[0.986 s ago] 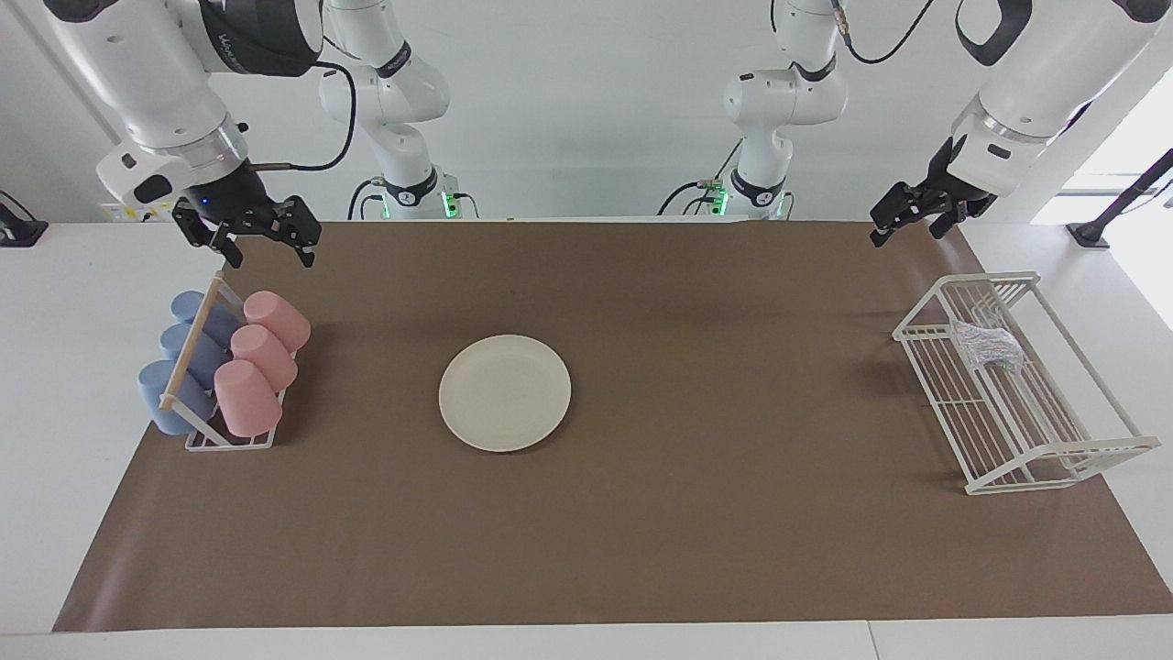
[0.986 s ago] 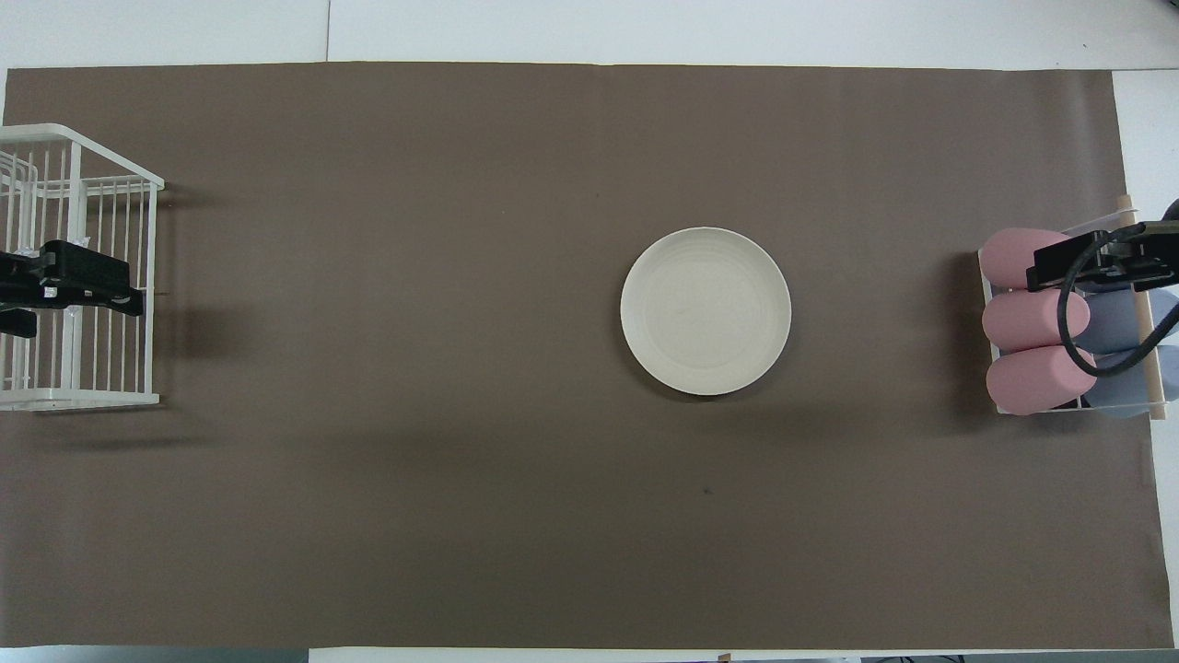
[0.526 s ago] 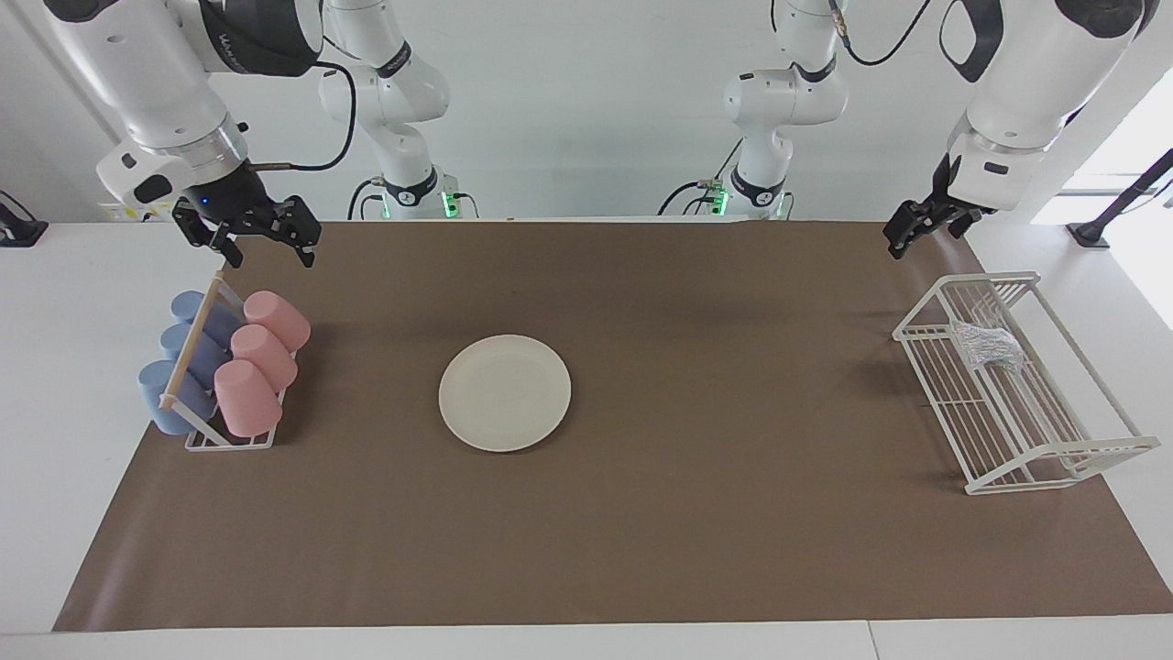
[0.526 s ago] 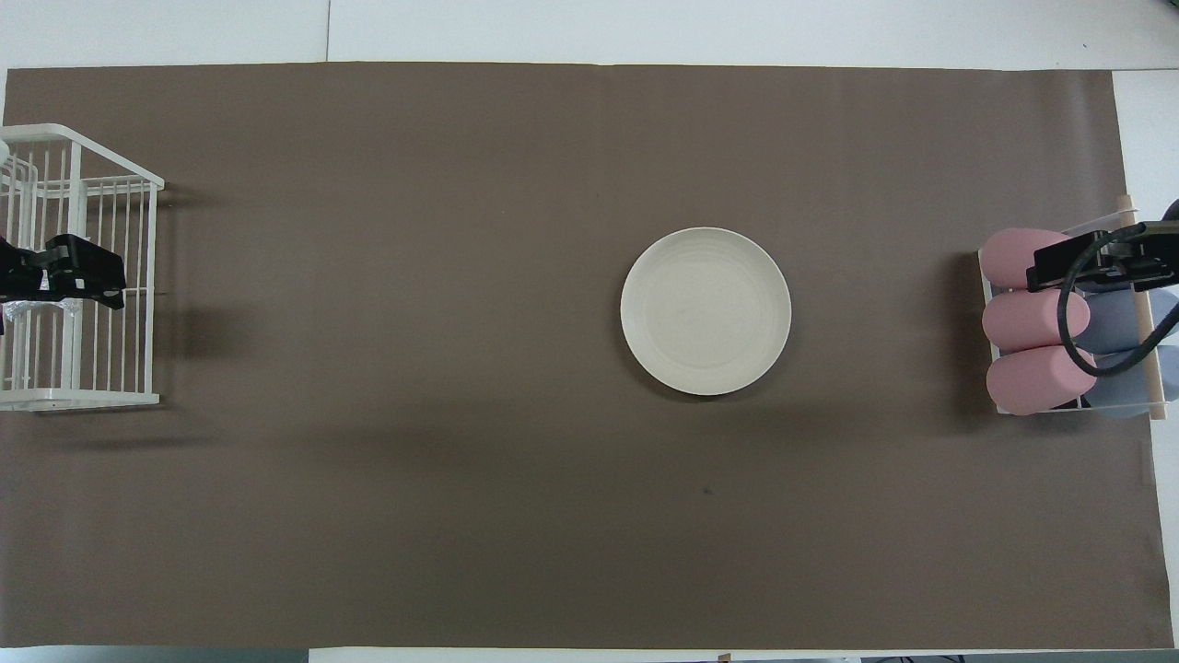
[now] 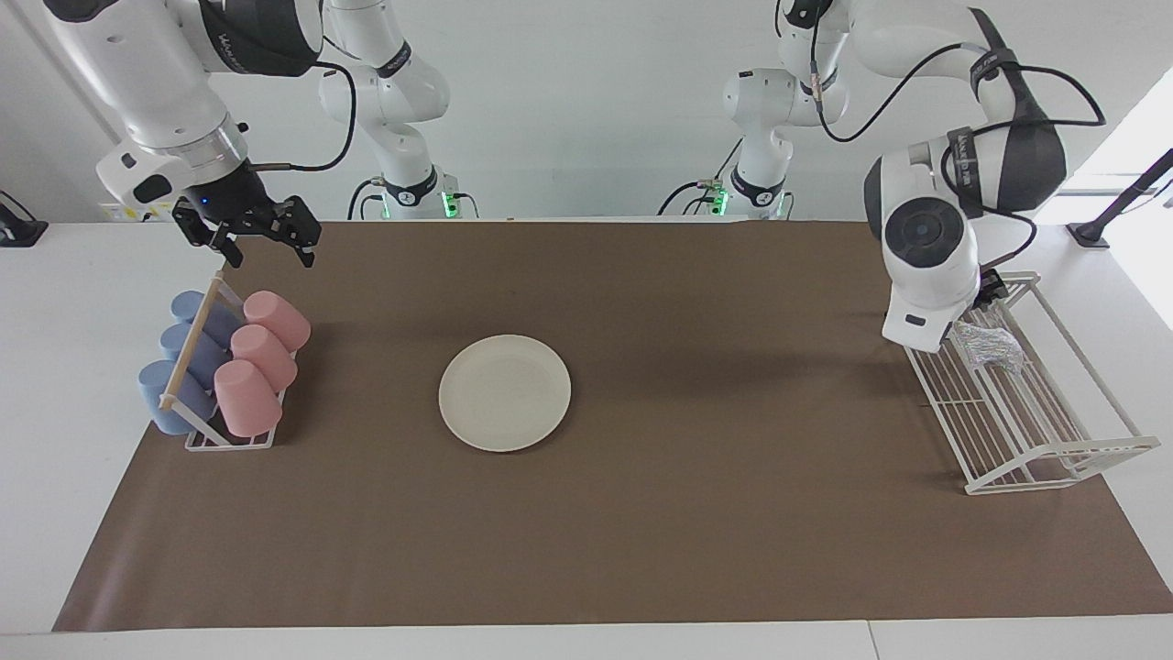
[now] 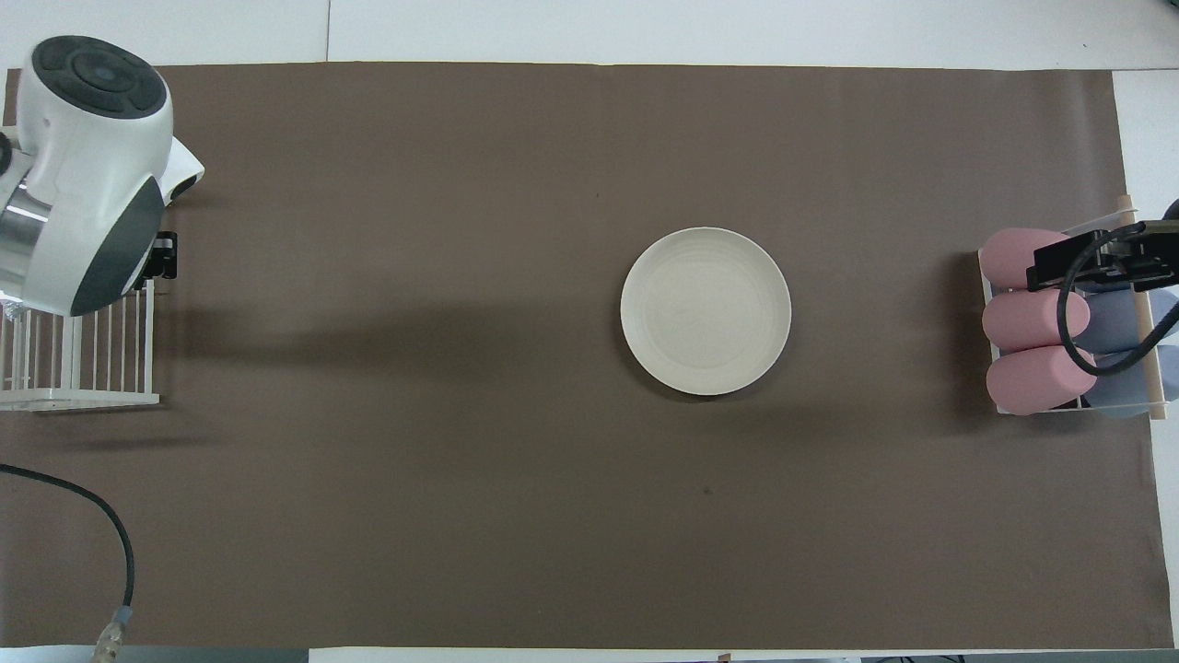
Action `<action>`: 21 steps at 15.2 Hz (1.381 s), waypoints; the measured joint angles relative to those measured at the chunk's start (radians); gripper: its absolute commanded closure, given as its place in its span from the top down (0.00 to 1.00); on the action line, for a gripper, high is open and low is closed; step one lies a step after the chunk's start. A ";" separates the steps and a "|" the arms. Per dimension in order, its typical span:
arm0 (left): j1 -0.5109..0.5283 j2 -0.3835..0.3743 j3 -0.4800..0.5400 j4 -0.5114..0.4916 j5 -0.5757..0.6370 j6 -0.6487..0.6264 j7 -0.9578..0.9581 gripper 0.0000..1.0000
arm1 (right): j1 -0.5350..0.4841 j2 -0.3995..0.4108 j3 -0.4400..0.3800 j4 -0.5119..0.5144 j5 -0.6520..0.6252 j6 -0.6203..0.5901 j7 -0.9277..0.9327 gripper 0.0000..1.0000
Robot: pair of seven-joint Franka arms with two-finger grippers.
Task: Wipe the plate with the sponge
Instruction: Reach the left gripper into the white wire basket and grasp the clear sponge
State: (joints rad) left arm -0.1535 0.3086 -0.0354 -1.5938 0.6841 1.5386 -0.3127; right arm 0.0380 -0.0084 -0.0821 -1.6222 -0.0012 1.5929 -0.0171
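Round flat cream-white plate (image 5: 505,392) sits flat on the brown paper table cover (image 5: 641,541), roughly mid-table, a bit toward the right arm's end. Nothing on it, nothing touching it.

Small silvery-white mesh sponge w/ coloured speckles (image 5: 988,346) lies in the white wire rack (image 5: 1054,449) at the left arm's end of the table, in the part of the rack nearer the robots. Well apart from the plate.

Left arm is bent down over that rack; its big white wrist housing (image 5: 921,252) hides most of the tool in both views. Left gripper (image 5: 988,295): only a dark bit shows just beside the housing, right above the sponge. Fingertips not visible, but the jaws stand released, nothing seen in them. Can't tell from the facing view whether it touches the sponge or the rack wires.

Right gripper (image 5: 264,244) hangs in the air over the cup rack; fingers spread apart, empty. Right arm waiting.

Wire cup rack w/ wooden bar (image 5: 191,348) at the right arm's end holds three pink tumblers (image 5: 261,357) and three blue tumblers (image 5: 174,367), lying tilted in two rows. In the overhead view the right gripper overlaps the pink row, but the facing view shows it raised clear of them.
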 measured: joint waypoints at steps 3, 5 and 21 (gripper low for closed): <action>-0.013 0.087 -0.002 0.028 0.141 0.001 0.000 1.00 | 0.000 0.000 0.000 0.000 0.000 0.000 0.001 1.00; -0.016 0.129 -0.004 0.038 0.207 0.008 0.002 1.00 | 0.000 0.000 0.000 0.000 0.000 0.000 0.001 1.00; -0.015 0.150 0.005 0.041 0.253 -0.022 -0.002 0.00 | 0.000 0.000 0.001 0.000 0.000 0.000 0.010 1.00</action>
State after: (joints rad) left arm -0.1681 0.4584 -0.0299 -1.5528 0.9375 1.5162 -0.3148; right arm 0.0383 -0.0084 -0.0813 -1.6222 -0.0012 1.5929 -0.0071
